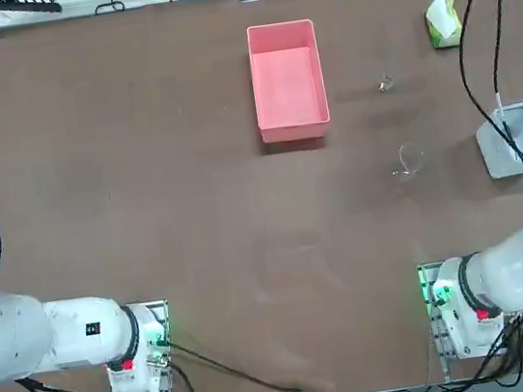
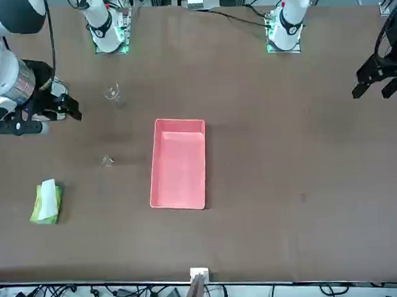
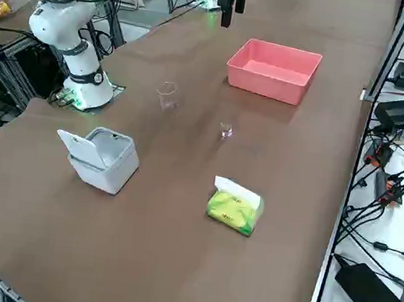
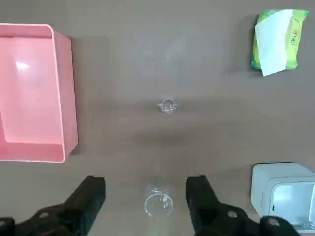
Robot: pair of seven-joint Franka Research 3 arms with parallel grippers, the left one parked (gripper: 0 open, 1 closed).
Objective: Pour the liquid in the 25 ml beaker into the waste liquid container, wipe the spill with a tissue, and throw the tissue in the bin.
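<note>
Your right gripper (image 4: 146, 196) hangs above the table (image 1: 142, 174) with its two dark fingers (image 4: 91, 194) spread wide and nothing between them; seen from the wrist, the larger beaker (image 4: 158, 202) stands directly below the gap, untouched. The 25 ml beaker (image 4: 168, 106), tiny and clear, stands upright farther out, between the waste liquid container (image 4: 64, 93) and the tissue pack (image 4: 277, 42), apart from both; in the overhead view it (image 1: 385, 85) sits in the table's right half, toward the far edge, with the pink tray (image 1: 294, 131) near the middle of the far edge and the pack (image 1: 444, 22) by the far right corner. The bin (image 3: 102, 159), lid tipped up, rests at the right edge, nearer the robot. Any liquid in the small beaker is too faint to make out, and no loose tissue or spill shows. Treat the small beaker as light, rigid, smooth and brittle: glass walls give the pads little friction, and so small a vessel is likely to tip or skate if one finger meets it first. Judge the best hold to be across the cylindrical wall, about mid-height or slightly above, below the flared rim, both fingers closing evenly and gently. Keep it upright until it is over the tray. Be sure you pass over the larger beaker, which is the nearer and the easier to mistake.
</note>
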